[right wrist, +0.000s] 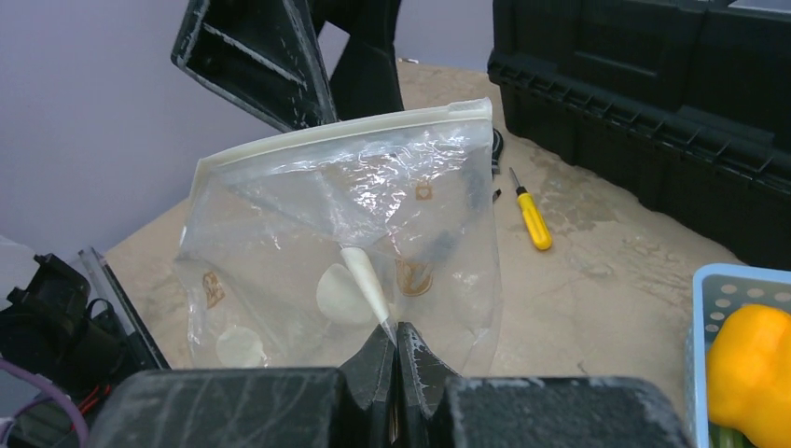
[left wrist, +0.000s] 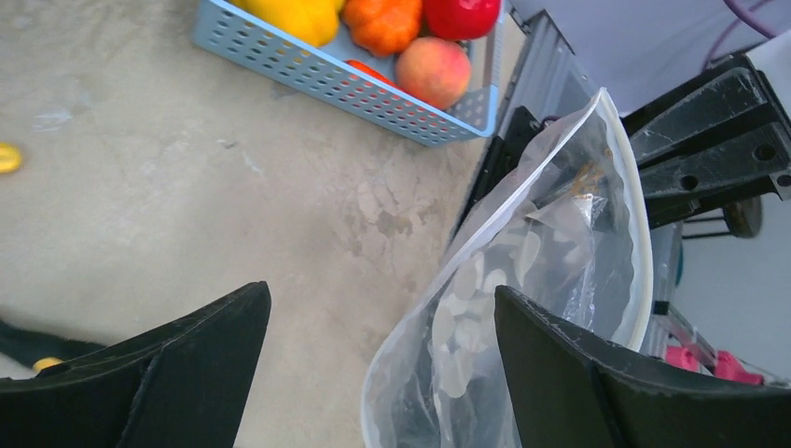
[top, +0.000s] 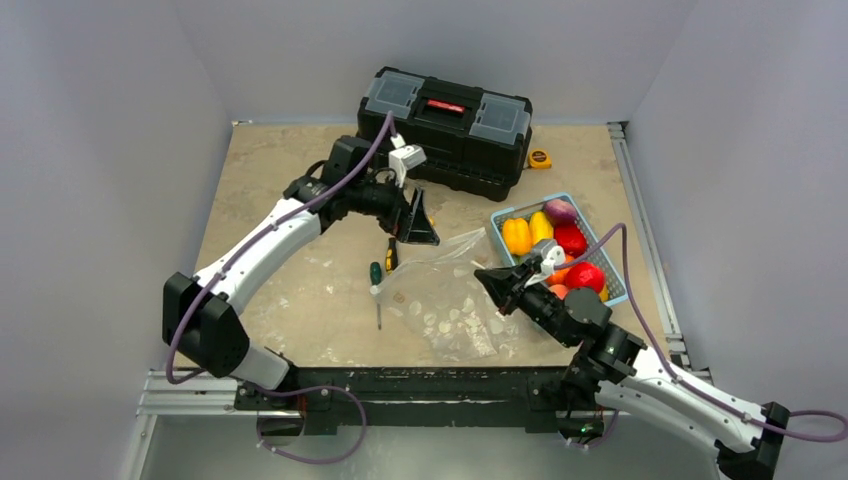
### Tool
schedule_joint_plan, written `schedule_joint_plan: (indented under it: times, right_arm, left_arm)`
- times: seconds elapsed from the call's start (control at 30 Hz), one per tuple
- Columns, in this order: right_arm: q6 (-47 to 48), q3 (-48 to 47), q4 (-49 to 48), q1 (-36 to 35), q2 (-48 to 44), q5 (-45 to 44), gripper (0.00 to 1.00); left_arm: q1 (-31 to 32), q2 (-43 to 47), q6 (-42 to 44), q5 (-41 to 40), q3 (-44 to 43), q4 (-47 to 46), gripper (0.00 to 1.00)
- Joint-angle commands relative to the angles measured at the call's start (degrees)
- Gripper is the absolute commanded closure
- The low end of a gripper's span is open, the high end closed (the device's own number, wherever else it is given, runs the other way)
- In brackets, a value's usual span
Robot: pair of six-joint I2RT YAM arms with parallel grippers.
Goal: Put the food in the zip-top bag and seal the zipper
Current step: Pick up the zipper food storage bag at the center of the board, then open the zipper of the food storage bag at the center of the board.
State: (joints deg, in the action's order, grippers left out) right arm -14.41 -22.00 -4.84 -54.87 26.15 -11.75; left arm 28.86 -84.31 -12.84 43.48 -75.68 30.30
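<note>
The right gripper (right wrist: 396, 343) is clamping shut on one edge of the zip-top bag (right wrist: 345, 243), holding it raised between the arms. The left gripper (top: 420, 225) is hovering with jaws spread just beside the zipper (right wrist: 345, 131). The food (top: 517, 236) is sitting in the blue basket (left wrist: 308, 67), apart from the bag.

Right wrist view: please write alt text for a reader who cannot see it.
The right gripper, shut, pinches the near rim of the mouth of a clear zip-top bag and holds it upright, zipper on top. Behind it are the left gripper and a black toolbox; a yellow-handled screwdriver lies on the table, a blue basket at right.
</note>
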Motion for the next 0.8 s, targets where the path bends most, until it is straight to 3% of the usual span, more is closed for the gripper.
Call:
schedule_joint_plan:
  times: [0.0, 0.07, 0.17, 0.23, 0.3, 0.47, 0.5, 0.53, 0.6, 0.63, 0.7, 0.77]
  right_arm:
    - [1.47, 0.42, -3.33, -0.25, -1.67, 1.46, 1.00]
    - [1.31, 0.11, -3.26, -0.24, -1.19, 1.35, 1.00]
    - [0.86, -0.30, -3.69, -0.24, -1.14, 1.96, 1.00]
    - [0.63, -0.46, -4.13, -0.24, -1.33, 2.37, 1.00]
    - [0.39, -0.58, -4.10, -0.24, -1.39, 2.25, 1.00]
    - [-2.20, -2.02, 0.28, -0.23, 0.64, -4.39, 1.00]
    - [-3.63, -2.51, 1.83, -0.26, 1.60, -7.21, 0.88]
    - [-5.06, -3.06, 3.78, -0.24, 2.62, -10.13, 0.68]
    - [-9.08, -4.18, 7.65, -0.26, 5.05, -16.53, 0.29]
    - [-11.34, -4.98, 9.96, -0.24, 6.32, -19.00, 0.15]
    - [-15.52, -7.19, 14.69, -0.24, 9.02, -22.05, 0.02]
    - [-19.39, -9.11, 17.55, -0.19, 11.52, -23.87, 0.01]
  left_arm:
    - [3.13, -3.19, 2.99, 10.47, -2.72, 1.47, 0.10]
    - [5.19, -3.54, 3.87, 12.67, -2.72, 2.09, 0.09]
    - [7.98, -4.18, 6.17, 9.57, -3.08, 4.60, 0.08]
    - [9.18, -5.13, 7.35, 8.55, -4.04, 6.49, 0.13]
    - [9.46, -5.45, 7.44, 8.15, -4.90, 7.06, 0.26]
    - [9.43, -2.69, 7.60, 1.45, -4.85, 7.15, 0.76]
    - [9.42, -1.76, 7.29, -0.29, -4.49, 6.65, 0.88]
    - [9.41, -0.82, 6.86, -2.73, -4.09, 6.13, 0.99]
    - [9.48, 1.35, 5.77, -8.95, -2.95, 5.05, 1.00]
    - [9.46, 2.41, 5.39, -13.40, -2.50, 4.71, 1.00]
    - [9.48, 5.12, 4.67, -25.25, -1.73, 4.74, 1.00]
    - [9.46, 8.51, 4.23, -38.00, -0.50, 4.59, 1.00]
